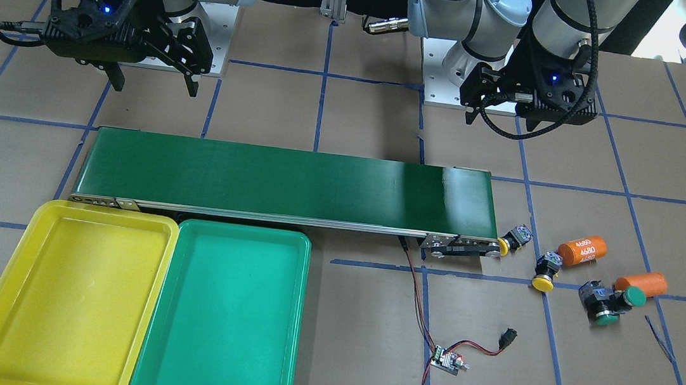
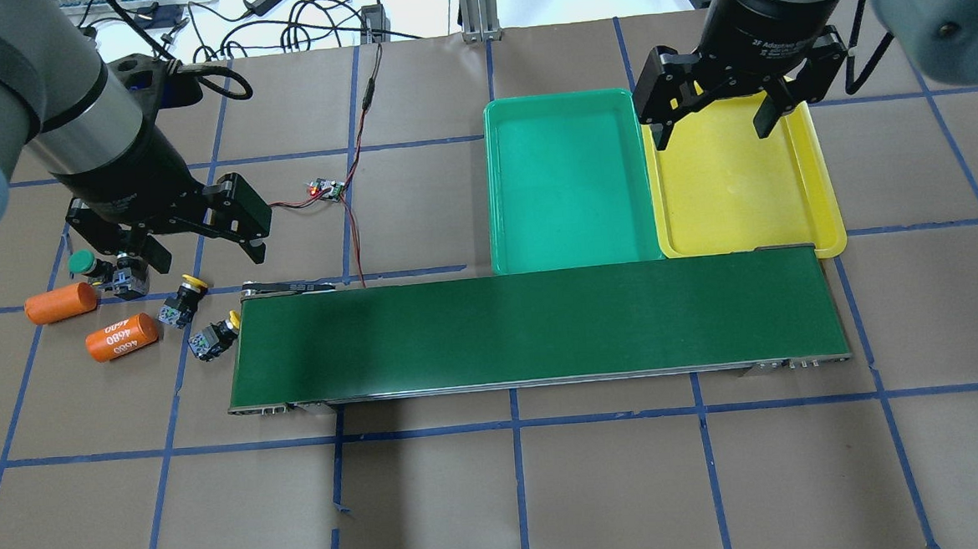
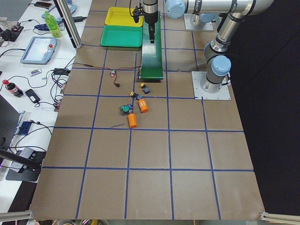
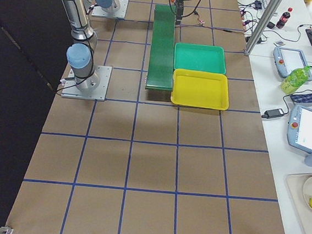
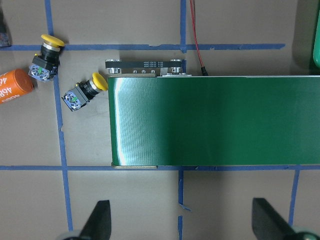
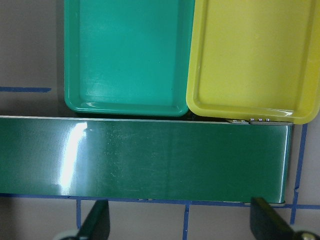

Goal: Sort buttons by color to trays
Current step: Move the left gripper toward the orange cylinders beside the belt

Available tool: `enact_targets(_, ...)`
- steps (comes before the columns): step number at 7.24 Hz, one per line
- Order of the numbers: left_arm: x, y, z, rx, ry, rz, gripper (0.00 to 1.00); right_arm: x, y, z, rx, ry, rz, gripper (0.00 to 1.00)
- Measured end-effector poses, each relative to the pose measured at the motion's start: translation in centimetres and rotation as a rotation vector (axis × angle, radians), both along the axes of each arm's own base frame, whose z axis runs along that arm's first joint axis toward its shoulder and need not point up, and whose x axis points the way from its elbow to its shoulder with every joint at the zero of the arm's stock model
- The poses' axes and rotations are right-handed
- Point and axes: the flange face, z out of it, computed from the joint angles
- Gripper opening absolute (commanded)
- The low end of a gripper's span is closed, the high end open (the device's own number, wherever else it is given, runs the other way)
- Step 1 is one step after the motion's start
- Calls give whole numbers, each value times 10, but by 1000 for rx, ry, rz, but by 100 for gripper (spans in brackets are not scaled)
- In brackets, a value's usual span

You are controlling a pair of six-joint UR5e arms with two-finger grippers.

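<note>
Two yellow buttons (image 1: 513,239) (image 1: 544,276) and two green buttons (image 1: 628,296) (image 1: 603,314) lie on the table past the conveyor's end. The yellow ones also show in the left wrist view (image 5: 86,91) (image 5: 46,53). The yellow tray (image 1: 67,297) and green tray (image 1: 221,320) sit side by side, both empty. My left gripper (image 2: 203,256) is open and empty, hovering above the conveyor's end and partly hiding a green button (image 2: 82,262). My right gripper (image 2: 711,129) is open and empty above the yellow tray's (image 2: 735,186) far edge.
A long dark green conveyor belt (image 1: 286,183) runs between the trays and the robot bases. Two orange cylinders (image 1: 582,249) (image 1: 642,283) lie beside the buttons. A small circuit board (image 1: 446,359) with red and black wires lies near the conveyor.
</note>
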Motion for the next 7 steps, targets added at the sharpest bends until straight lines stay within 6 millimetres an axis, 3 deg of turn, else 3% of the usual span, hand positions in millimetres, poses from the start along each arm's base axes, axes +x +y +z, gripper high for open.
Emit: enact_targets(7,3,2,7,-25,-10,0,100,-2,0,1,-2,9,-3,100)
